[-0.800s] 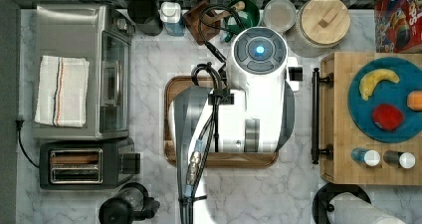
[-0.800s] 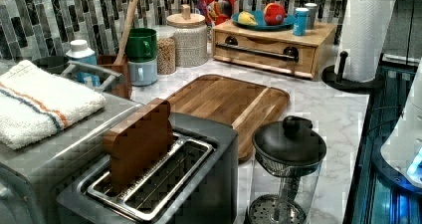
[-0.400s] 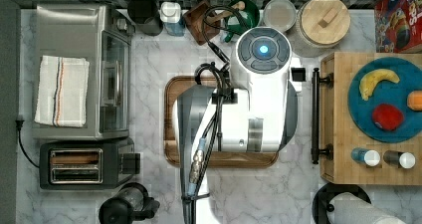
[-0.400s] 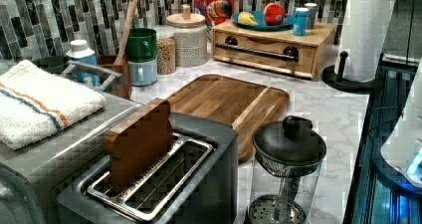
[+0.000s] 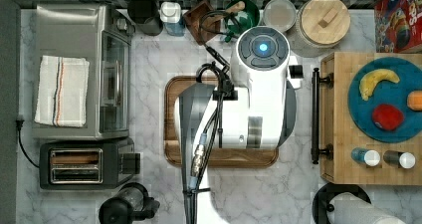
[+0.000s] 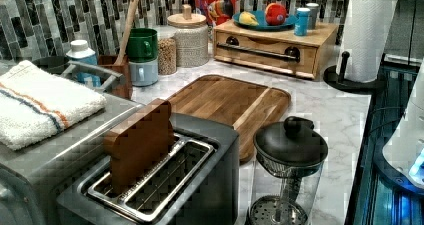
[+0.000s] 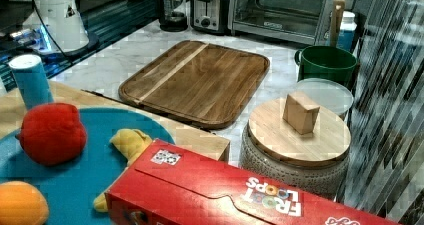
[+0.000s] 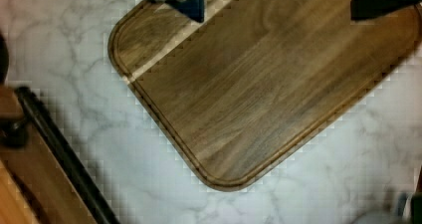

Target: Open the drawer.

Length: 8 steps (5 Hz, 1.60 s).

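Light bamboo drawer (image 6: pixel 267 55) shut flush in its box; long black bar handle (image 5: pixel 315 115) on two mounts

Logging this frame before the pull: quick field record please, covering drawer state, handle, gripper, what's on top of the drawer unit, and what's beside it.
drawer: closed, front flush with its box
handle: black bar on two mounts, untouched
gripper: open, above the wooden tray, apart from the handle
on top of unit: blue plate with toy fruit, two small shakers
beside unit: paper towel roll, lidded jar, cereal box
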{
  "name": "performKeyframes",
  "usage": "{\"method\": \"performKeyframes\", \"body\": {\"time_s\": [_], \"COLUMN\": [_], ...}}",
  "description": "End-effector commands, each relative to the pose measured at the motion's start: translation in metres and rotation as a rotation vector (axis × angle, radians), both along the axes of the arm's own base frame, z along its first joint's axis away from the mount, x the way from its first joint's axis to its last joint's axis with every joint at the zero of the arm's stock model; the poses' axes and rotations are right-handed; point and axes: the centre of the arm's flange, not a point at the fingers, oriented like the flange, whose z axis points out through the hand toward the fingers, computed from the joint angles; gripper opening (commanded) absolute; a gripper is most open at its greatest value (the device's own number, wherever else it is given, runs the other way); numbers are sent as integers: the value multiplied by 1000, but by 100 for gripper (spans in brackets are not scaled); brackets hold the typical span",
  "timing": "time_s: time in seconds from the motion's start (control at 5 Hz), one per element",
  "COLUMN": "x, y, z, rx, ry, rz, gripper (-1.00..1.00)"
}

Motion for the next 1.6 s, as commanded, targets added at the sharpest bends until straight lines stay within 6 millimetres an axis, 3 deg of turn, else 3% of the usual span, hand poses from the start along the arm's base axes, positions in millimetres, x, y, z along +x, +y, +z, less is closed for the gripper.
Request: {"method": "performKeyframes", "body": {"time_s": [0.2, 1.0, 1.6], "x": [-28, -51, -64], "y": [-65, -150, -182], "z": [-10, -81, -122], "rx": [26, -52, -72], "ry": [20, -56, -127], "rz": [371, 673, 727], "gripper": [100, 100, 100]}}
